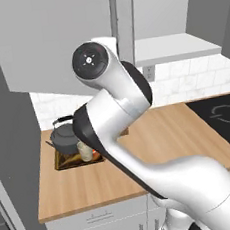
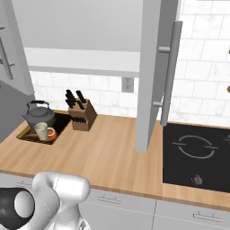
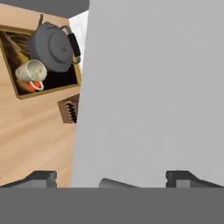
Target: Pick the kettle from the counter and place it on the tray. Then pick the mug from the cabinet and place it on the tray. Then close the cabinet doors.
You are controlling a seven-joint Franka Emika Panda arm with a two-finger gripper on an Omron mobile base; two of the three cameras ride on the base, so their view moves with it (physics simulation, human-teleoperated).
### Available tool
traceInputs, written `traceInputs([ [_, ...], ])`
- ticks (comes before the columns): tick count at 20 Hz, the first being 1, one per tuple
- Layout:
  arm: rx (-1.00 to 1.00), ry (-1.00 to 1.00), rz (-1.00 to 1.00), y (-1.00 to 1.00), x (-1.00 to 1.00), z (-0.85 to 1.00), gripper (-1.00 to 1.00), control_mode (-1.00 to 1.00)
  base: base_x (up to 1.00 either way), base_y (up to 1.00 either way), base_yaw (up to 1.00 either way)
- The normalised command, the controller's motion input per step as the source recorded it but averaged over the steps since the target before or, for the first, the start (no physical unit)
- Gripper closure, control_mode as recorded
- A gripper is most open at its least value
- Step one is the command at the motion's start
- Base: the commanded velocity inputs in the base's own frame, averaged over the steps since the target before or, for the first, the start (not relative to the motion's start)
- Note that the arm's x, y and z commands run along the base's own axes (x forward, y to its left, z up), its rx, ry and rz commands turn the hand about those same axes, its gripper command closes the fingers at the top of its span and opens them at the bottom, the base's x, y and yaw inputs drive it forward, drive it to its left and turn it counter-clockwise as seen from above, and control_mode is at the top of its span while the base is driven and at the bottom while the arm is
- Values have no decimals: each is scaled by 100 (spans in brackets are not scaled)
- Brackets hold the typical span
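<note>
Already on the tray: I found the kettle [image 2: 39, 114] and the mug [image 2: 42, 130] both sitting inside the tray [image 2: 27, 135], mug just in front of the kettle, at the left end of the counter [image 2: 103, 152].
Gripper: I read the gripper [image 3: 111, 179] as spread wide and holding nothing, its tips either side of a grey door's bar handle.
Cabinet doors: I saw one cabinet door [image 2: 152, 76] swung open, edge-on over the counter; closing looked like the step left.
Handling: I judged the door rigid, light and freely hinged, smooth-faced and prone to slip under a push.
Hold: I would take its bar handle [image 2: 170, 72], or press flat near the free edge.
Nearby: knife block [image 2: 81, 115] stood just beside the tray.
</note>
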Motion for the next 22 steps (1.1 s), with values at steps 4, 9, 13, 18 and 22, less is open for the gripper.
traceInputs([
  [4, -2, 4, -11, -37, 91, -17, -100, -100, 0, 0, 0],
  [9, -1, 0, -1, -32, 82, -29, -100, -100, 0, 0, 0],
  [13, -4, 0, 0, -32, 81, -33, -100, -100, 0, 0, 0],
  [18, -3, 0, 0, -27, 85, -30, -100, -100, 0, 0, 0],
  [22, -2, 0, 0, -17, 94, -27, -100, -100, 0, 0, 0],
])
